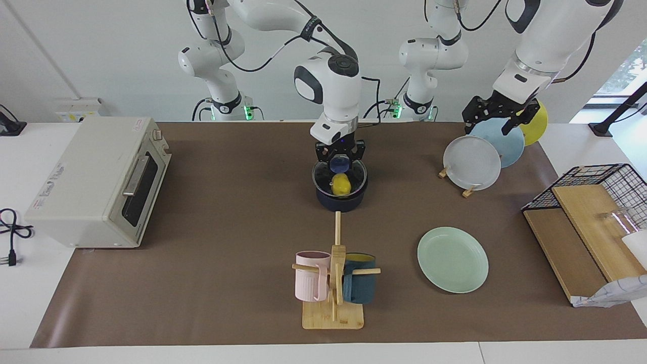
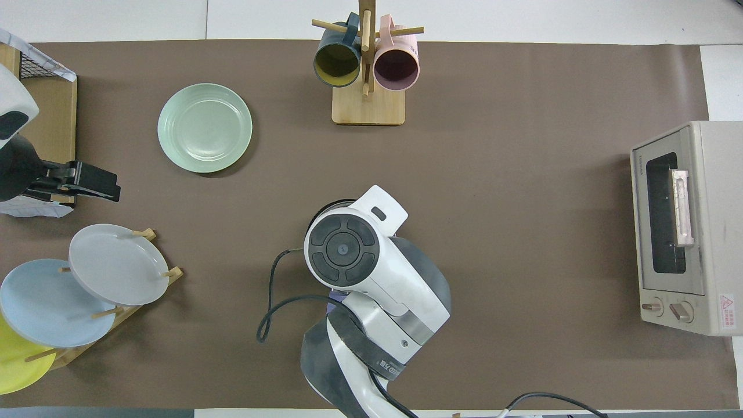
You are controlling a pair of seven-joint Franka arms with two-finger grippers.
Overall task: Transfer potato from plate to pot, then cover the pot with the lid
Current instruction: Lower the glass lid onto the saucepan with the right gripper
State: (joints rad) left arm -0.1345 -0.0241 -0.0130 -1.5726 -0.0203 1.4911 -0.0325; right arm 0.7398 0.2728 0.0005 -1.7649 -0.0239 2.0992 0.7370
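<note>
Potato (image 1: 341, 184) lies in the pot (image 1: 339, 201), plate (image 1: 452, 259) bare. My right claw (image 1: 339, 157) is clenched on the lid (image 1: 339, 174) knob, seating it. Left claw (image 1: 498, 115) waits released over the rack.

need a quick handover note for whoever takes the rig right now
Right pincer: shut on the lid by its blue knob, lid on or just above the pot.
Left pincer: open, holding nothing, waiting over the rack of plates.
Potato: in the pot, seen through the glass.
Plate: bare.
Done: potato transferred, lid brought over.
Left: confirm the lid is seated, release, pull back.
</note>
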